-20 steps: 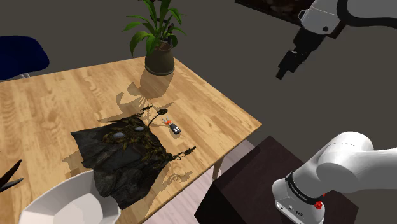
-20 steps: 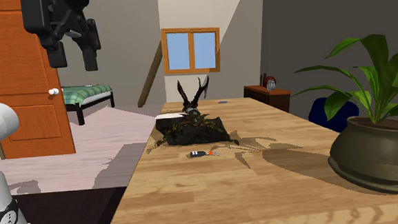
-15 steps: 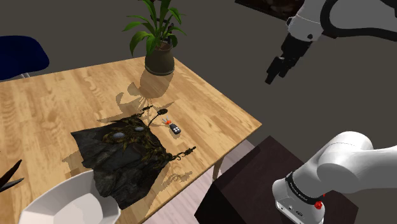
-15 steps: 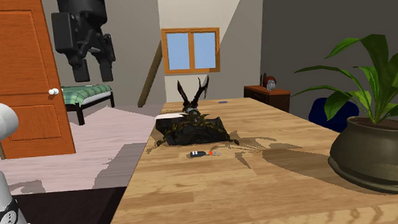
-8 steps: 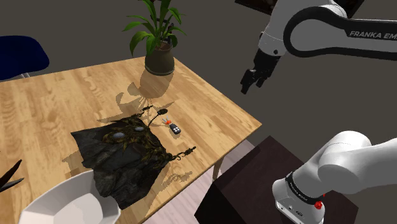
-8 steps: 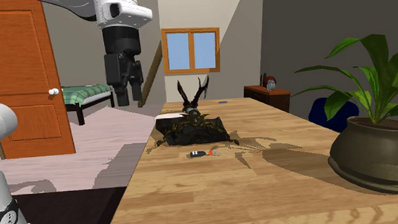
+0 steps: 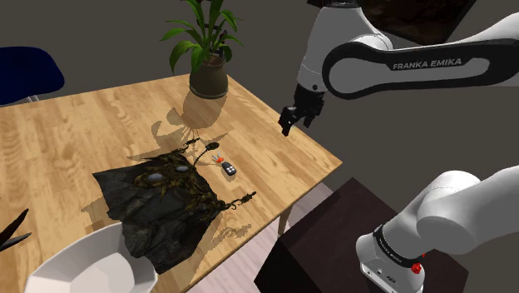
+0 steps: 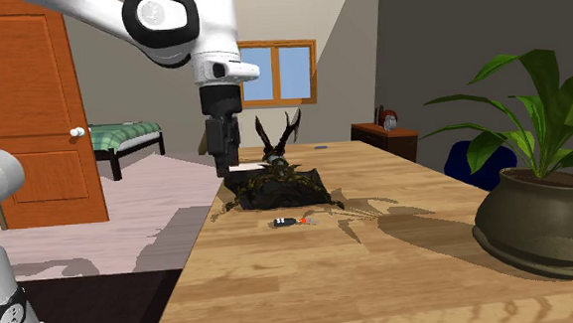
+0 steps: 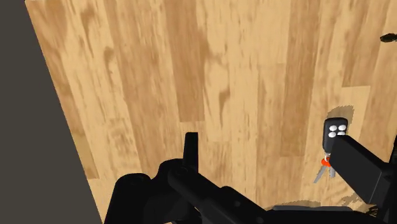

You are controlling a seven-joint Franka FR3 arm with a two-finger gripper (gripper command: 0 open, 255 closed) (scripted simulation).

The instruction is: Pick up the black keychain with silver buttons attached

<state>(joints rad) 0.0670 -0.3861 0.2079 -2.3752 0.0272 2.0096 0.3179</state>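
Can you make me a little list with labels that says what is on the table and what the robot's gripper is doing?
table: wooden
keychain: small, black, silver buttons, lying flat on the table
gripper: open, up in the air over the table, apart from the keychain, holding nothing
dark crumpled heap: on the table next to the keychain
potted plant: green leaves, standing near a table edge
white bowl: at the shoulder view's lower left

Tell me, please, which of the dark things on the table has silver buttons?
The small black keychain with the orange tag, lying beside the far larger dark crumpled heap.
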